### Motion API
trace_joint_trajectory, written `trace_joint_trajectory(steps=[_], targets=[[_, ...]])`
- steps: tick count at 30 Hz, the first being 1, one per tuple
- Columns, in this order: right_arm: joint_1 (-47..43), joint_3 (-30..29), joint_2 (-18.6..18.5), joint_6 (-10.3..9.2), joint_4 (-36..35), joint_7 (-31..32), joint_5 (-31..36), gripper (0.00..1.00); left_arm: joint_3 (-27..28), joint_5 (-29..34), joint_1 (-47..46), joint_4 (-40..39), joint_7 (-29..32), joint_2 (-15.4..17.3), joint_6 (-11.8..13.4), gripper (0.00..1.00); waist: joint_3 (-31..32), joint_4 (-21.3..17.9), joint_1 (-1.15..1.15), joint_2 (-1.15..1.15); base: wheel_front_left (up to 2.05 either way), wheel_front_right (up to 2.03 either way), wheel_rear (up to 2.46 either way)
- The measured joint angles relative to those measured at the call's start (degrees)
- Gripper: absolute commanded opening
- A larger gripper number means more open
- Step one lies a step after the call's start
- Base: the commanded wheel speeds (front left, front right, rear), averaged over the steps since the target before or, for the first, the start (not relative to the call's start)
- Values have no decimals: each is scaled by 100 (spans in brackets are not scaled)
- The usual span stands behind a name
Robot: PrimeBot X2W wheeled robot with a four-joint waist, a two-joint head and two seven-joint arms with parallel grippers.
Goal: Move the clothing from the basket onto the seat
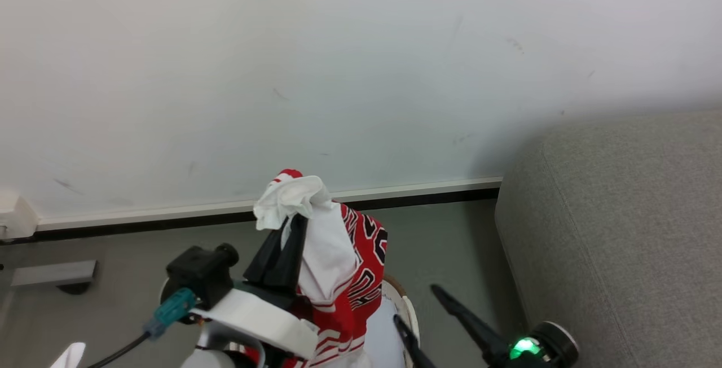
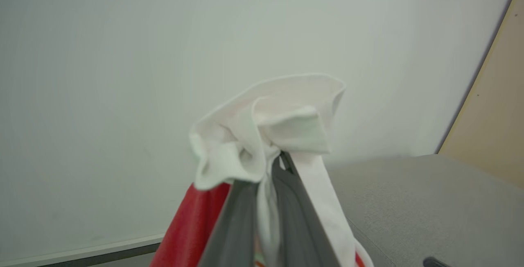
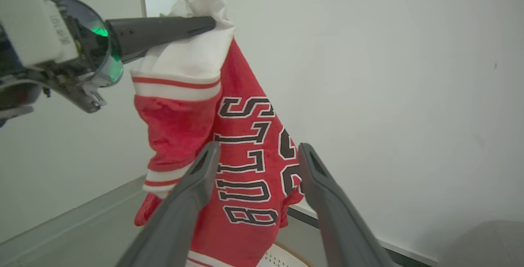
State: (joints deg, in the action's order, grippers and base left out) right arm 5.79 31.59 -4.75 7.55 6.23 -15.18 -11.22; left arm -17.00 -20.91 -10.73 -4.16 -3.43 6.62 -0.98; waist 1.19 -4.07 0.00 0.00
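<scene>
Red and white clothing (image 1: pixel 338 266) hangs in the air from the left hand (image 1: pixel 298 222), whose two dark fingers are clenched on a bunched white part at the top of it. The rest of the cloth, with black and white letters, falls down toward the basket (image 1: pixel 410 314), which stands on the floor (image 1: pixel 451 244) below and shows only a piece of its brown rim and pale bottom. The right hand (image 1: pixel 416 303) is just to the right of the clothing, released and holding nothing, its fingers spread apart. The grey seat (image 1: pixel 620 232) is at the right side, apart from the clothing, and no garment lies on the part of it that is visible. I judge the task to be near its middle: the clothing is grasped and mostly out of the basket, but the lowest end is hidden, so I cannot tell if it is fully free. What is left is to carry it to the right, over the seat, and to let it go there. Whether more clothing lies in the basket I cannot tell, because its inside is mostly covered.
</scene>
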Motion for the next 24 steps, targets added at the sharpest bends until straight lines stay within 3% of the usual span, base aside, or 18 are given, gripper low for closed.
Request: trace_joint_trajectory(steps=[6, 15, 23, 24], targets=[[400, 728, 38, 0, 398, 0, -49, 100, -396, 211, -88, -20, 51, -155, 113, 0, -1, 66, 0, 0, 0, 0, 0], [855, 494, 174, 0, 966, 0, 208, 100, -992, 233, -257, -53, 90, -307, 191, 0, -33, 117, 0, 0, 0, 0, 0], [1306, 804, 188, 0, 1023, 1, -289, 100, -1393, 115, -304, -27, 134, -360, 283, 0, -61, 168, 1, 0, 0, 0, 0], [1332, 821, 190, 0, 1032, 0, -358, 45, -1439, 114, -305, -16, 134, -359, 299, 0, -60, 175, 1, 0, 0, 0, 0]])
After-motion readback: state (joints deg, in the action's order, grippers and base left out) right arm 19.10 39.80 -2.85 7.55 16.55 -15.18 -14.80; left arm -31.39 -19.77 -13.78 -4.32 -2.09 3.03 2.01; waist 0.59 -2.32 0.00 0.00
